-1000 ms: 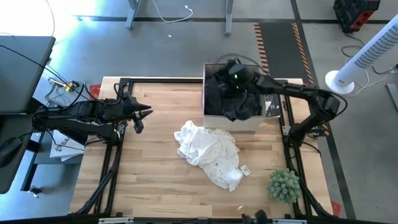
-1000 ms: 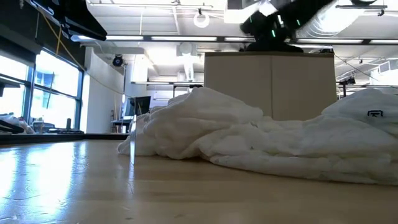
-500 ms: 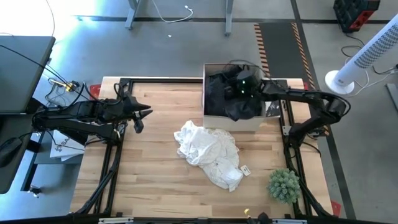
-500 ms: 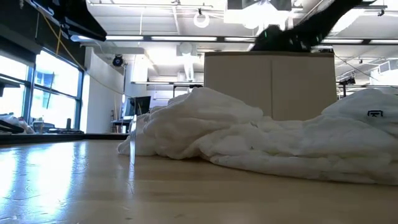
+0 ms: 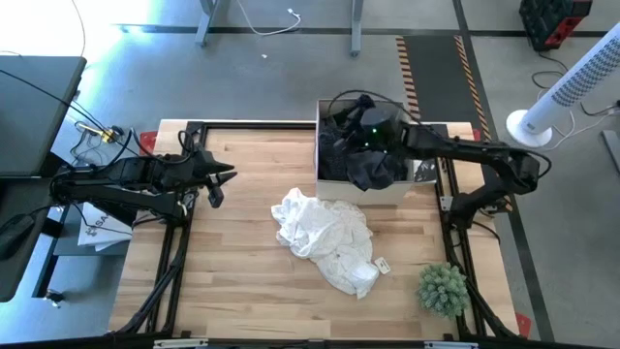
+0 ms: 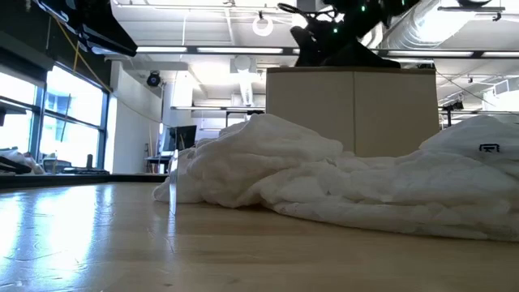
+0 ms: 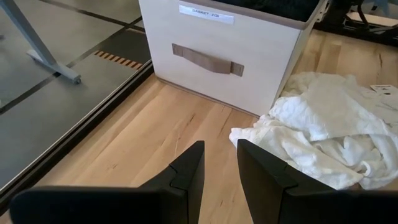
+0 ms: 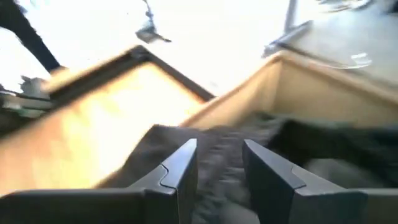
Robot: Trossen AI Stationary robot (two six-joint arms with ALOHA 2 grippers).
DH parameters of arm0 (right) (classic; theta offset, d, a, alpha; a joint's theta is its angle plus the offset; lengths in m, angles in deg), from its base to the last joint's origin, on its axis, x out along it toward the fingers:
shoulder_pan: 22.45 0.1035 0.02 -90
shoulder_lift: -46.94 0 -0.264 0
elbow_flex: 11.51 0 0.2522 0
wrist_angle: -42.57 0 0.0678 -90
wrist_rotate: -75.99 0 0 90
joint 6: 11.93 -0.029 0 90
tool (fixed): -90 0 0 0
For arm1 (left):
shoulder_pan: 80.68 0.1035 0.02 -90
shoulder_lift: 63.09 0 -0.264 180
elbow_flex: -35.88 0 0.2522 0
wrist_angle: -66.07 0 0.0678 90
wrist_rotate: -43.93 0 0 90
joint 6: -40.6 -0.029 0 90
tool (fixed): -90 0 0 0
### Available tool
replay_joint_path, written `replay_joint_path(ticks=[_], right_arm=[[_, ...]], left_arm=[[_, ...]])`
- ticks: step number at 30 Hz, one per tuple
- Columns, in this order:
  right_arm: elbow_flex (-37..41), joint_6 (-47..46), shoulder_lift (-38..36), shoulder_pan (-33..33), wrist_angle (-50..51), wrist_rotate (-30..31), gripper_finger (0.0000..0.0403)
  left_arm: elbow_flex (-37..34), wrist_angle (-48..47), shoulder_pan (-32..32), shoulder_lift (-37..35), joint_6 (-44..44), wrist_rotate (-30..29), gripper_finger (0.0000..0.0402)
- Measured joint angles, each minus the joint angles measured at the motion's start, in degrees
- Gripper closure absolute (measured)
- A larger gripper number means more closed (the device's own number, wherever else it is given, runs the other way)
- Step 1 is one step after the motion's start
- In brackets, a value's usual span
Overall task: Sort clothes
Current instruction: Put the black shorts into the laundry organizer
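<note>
A white garment (image 5: 325, 237) lies crumpled on the table's middle; it also shows in the low view (image 6: 324, 178) and the left wrist view (image 7: 323, 124). A pale fabric box (image 5: 363, 191) stands at the far right, holding black and dark grey-green clothes (image 5: 366, 160), part of which drapes over its near wall. My right gripper (image 5: 366, 124) hovers open over these dark clothes (image 8: 217, 140), just above the box's rim (image 6: 353, 71). My left gripper (image 5: 223, 176) waits open at the table's left, empty (image 7: 221, 171). No plaid shirt shows.
A small spiky green plant (image 5: 443, 288) stands at the table's near right corner. A paper tag (image 5: 382, 265) lies beside the white garment. Bare wood lies between my left gripper and the white garment. A white fan (image 5: 572, 87) stands off the table's right.
My right gripper has stayed over the box, going a little toward the table's right and down, then back up and toward the left. The dark clothes in the box have shifted slightly under it. The white garment has not moved.
</note>
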Motion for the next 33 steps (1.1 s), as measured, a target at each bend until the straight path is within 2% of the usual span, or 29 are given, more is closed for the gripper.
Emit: replay_joint_path(ticks=[6, 10, 14, 20, 21, 23, 25, 28, 30, 33], right_arm=[[7.86, -9.24, 7.94, -5.15, -1.19, -10.26, 0.0280], [7.85, -10.22, 10.91, -6.45, -1.35, -10.83, 0.0280], [2.79, -3.70, 9.46, -5.40, 3.40, -9.40, 0.0280], [-11.02, 6.55, 2.78, -1.64, 23.07, 0.44, 0.0280], [-12.49, 7.68, 1.94, -0.73, 25.60, 0.65, 0.0280], [-14.65, 10.98, -0.07, 1.12, 29.22, -3.58, 0.0280], [-15.30, 13.32, -2.48, 2.57, 31.44, -12.91, 0.0280], [-15.35, 12.07, -4.16, 3.64, 34.99, -26.03, 0.0280], [-15.33, 10.35, -3.95, 4.31, 37.74, -29.08, 0.0280], [-15.33, 9.61, -2.19, 4.12, 42.72, -29.43, 0.0282]], left_arm=[[0.00, 0.00, 0.00, 0.00, -0.01, -0.04, 0.0308], [0.00, 0.02, 0.00, 0.00, -0.02, -0.32, 0.0308], [0.00, 0.00, 0.00, -0.01, -0.04, -1.27, 0.0308], [0.00, -0.04, 0.00, 0.00, -0.02, -1.27, 0.0308], [0.00, -0.04, 0.00, 0.00, -0.04, -1.27, 0.0308], [0.00, -0.05, 0.00, 0.00, -0.02, -1.28, 0.0308], [0.00, -0.06, 0.00, 0.00, -0.06, -1.29, 0.0308], [0.00, -0.04, 0.00, 0.00, -0.07, -1.29, 0.0308], [0.00, -0.04, 0.00, 0.00, -0.07, -1.31, 0.0308], [0.00, -0.04, 0.00, 0.00, -0.07, -1.31, 0.0308]])
